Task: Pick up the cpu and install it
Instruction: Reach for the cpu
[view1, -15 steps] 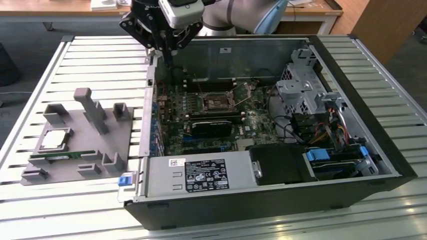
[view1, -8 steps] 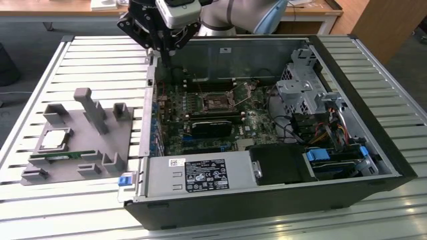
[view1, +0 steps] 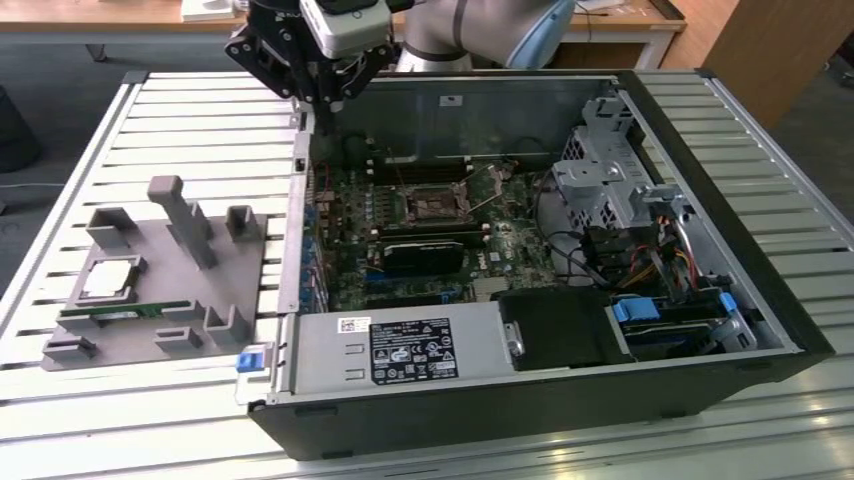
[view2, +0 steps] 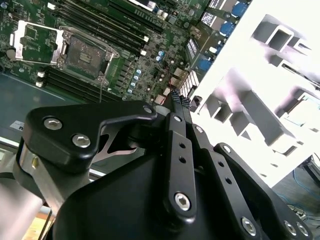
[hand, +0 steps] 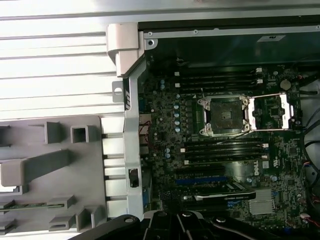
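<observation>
The cpu (view1: 110, 279), a small silver square chip, lies in a recess of the grey fixture (view1: 200, 290) on the table at the exterior view's left. My gripper (view1: 324, 118) hangs high over the computer case's side wall nearest that fixture, well away from the cpu. Its black fingers meet at the tips (view2: 176, 98) with nothing between them. On the green motherboard, the cpu socket (view1: 434, 207) stands empty with its metal load plate (hand: 268, 112) flipped open. The socket (hand: 222, 116) also appears in both wrist views (view2: 82, 55).
A green memory stick (view1: 127, 310) lies on the fixture beside the cpu. The open case (view1: 747, 330) holds a black ribbed block (view1: 427, 252), a power supply (view1: 400, 350), cables and a drive cage (view1: 601, 185). Upright grey posts (view1: 187, 220) rise from the fixture.
</observation>
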